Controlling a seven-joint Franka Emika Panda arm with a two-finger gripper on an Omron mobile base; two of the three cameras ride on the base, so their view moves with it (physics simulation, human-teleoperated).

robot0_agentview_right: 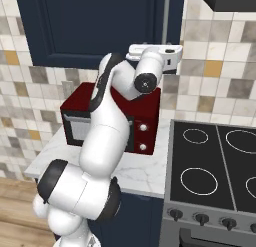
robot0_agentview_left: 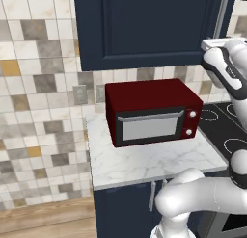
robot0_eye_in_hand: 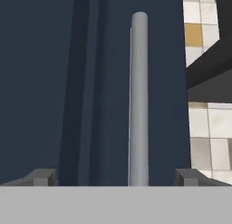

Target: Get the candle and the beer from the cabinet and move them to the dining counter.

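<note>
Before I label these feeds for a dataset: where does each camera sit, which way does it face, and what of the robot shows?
Left base view: behind the arm on its left, facing the red microwave below the closed cabinet; arm at lower right.
Right base view: behind on its right, facing the stove; arm fills the centre.
Hand view: on the hand, facing the cabinet's silver handle, framed by the open end effector.
Both base views share microwave, cabinet and marble worktop.

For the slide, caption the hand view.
Open jaws straddle the closed cabinet's vertical silver handle.
</note>
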